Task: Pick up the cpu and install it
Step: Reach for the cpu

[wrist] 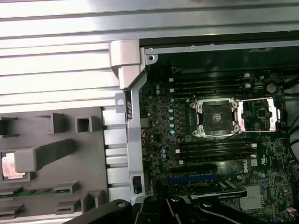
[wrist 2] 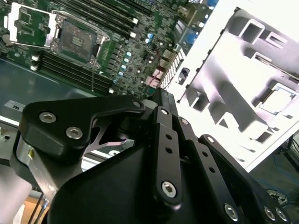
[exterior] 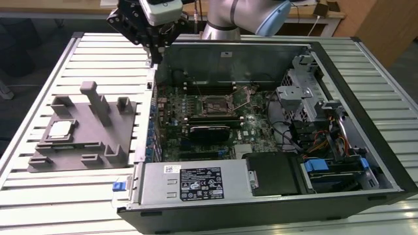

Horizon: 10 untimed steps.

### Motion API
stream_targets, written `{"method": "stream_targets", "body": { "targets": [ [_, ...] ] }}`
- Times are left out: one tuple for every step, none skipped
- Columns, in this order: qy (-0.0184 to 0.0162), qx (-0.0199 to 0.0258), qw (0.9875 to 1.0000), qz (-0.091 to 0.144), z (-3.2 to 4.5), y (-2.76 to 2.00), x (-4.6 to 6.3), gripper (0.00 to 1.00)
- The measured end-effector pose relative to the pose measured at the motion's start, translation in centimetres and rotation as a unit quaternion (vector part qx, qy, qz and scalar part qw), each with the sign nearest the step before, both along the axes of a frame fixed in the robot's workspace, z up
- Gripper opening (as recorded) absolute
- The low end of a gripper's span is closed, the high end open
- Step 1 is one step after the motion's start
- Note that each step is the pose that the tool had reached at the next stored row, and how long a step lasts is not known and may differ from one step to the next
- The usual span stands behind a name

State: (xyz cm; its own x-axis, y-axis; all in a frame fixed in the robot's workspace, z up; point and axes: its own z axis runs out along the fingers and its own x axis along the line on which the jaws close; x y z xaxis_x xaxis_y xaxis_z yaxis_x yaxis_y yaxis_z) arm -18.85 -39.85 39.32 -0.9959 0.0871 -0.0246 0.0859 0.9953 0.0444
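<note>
From where I stand the gripper (exterior: 155,58) hangs high over the slatted metal table (exterior: 98,54), right at the far corner of the open computer case (exterior: 261,213), and its fingers look pinched together on nothing - closed and empty. The cpu (exterior: 60,129) is well apart from it, lower down and off toward the exterior view's left of the gripper, lying flat in a square recess of the grey fixture (exterior: 85,147), silver top facing up. The fixture's upright posts (exterior: 98,105) stand between the gripper and the chip. In the second wrist view the gripper's black linkage (wrist 2: 161,95) fills the foreground, with the cpu (wrist 2: 279,100) seated in the pale fixture on one side of it and the cpu socket (wrist 2: 77,38) on the other. In the first wrist view one post (wrist: 42,157) covers part of the cpu (wrist: 10,165). The socket (exterior: 218,105) sits on the green motherboard (exterior: 171,142) inside the case, below the gripper and toward the exterior view's right of it - its load plate (wrist: 261,114) is swung open beside the frame (wrist: 216,117), the contact bed exposed.
</note>
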Motion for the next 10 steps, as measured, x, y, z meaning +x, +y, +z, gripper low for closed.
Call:
{"method": "stream_targets", "body": {
  "targets": [
    [0.0, 0.0, 1.0, 0.0, 0.0, 0.0, -0.2, 0.11],
    [-0.0001, 0.0, 1.0, 0.0, -0.01, 0.0, -0.4, 0.11],
    [0.0, 0.0, 1.0, -0.001, 0.0, 0.0, -0.7, 0.11],
    [-0.0001, 0.0, 1.0, -0.001, 0.0, 0.01, -0.9, 0.11],
    [-0.0001, 0.0, 1.0, -0.001, 0.0, 0.01, -1.1, 0.11],
    [-0.0001, 0.0, 1.0, -0.001, -0.01, 0.01, -1.3, 0.11],
    [-0.0001, 0.0, 1.0, -0.002, -0.01, 0.02, -1.5, 0.11],
    [0.0, 0.0, 1.0, -0.002, 0.0, 0.02, -1.7, 0.11],
    [0.0, 0.0, 1.0, -0.002, 0.0, 0.02, -1.9, 0.11],
    [-0.0001, 0.0, 1.0, -0.002, -0.01, 0.02, -2.1, 0.11]
  ]
}}
